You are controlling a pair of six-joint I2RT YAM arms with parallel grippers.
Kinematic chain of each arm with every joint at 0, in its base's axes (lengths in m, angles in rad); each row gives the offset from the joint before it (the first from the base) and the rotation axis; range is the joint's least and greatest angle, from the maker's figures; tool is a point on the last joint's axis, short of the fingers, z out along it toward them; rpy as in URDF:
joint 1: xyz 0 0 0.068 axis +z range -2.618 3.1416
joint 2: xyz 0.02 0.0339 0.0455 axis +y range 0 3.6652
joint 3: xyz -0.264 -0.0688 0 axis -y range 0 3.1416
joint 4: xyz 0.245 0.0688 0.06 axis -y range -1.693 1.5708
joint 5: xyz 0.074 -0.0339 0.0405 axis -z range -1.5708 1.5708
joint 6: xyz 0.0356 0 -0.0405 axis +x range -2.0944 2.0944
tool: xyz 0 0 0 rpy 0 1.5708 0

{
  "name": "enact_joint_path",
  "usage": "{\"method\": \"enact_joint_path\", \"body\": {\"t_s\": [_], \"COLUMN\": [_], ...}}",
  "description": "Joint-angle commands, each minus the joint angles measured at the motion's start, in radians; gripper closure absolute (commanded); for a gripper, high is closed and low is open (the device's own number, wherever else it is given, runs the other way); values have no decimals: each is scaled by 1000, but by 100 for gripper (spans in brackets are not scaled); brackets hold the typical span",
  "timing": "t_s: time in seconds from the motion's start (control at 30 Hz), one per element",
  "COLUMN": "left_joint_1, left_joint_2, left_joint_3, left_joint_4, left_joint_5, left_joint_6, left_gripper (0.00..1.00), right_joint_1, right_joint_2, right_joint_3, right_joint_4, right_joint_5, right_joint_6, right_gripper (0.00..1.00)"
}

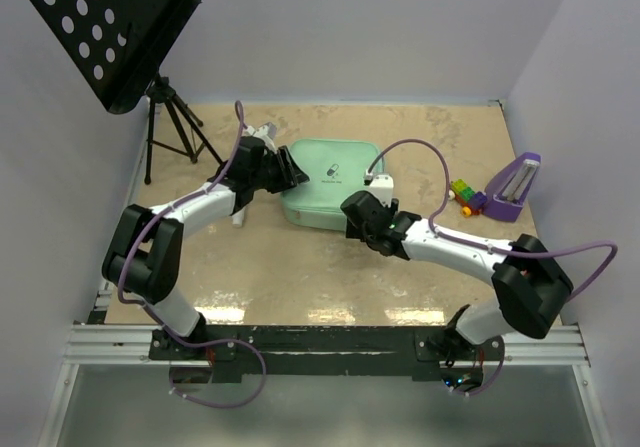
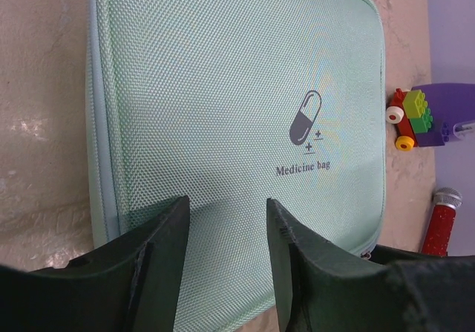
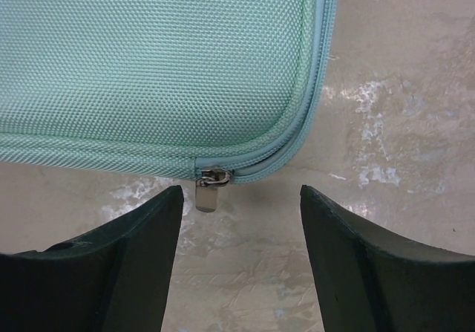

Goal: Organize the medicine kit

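The medicine kit is a pale mint-green woven zip bag lying flat and closed, with a capsule mark and "Medicine bag" on its lid. My left gripper is open and empty, its jaws over the bag's left part. My right gripper is open and empty at the bag's near edge. In the right wrist view it faces the bag's rounded corner. The metal zipper pull hangs just inside its left finger, untouched.
A purple metronome-like wedge and a small toy-brick car stand right of the bag. A red stick with a silver head lies near them. My right wrist camera's white housing sits at the bag's right edge. A black music stand stands far left.
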Motion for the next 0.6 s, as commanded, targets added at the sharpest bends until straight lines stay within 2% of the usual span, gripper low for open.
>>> {"method": "enact_joint_path", "body": {"t_s": [0.0, 0.37, 0.57], "left_joint_1": [18, 32, 38], "left_joint_2": [-1, 25, 28], "left_joint_3": [-27, -23, -19], "left_joint_4": [-89, -89, -89], "left_joint_5": [-40, -46, -43], "left_joint_6": [50, 73, 77], "left_gripper": [49, 51, 51], "right_joint_1": [-13, -169, -188], "right_joint_2": [-15, -144, -203], "right_joint_3": [31, -73, -86], "right_joint_4": [-13, 22, 33], "right_joint_5": [80, -18, -53], "right_joint_6": [34, 12, 17], "right_gripper": [33, 50, 52]}}
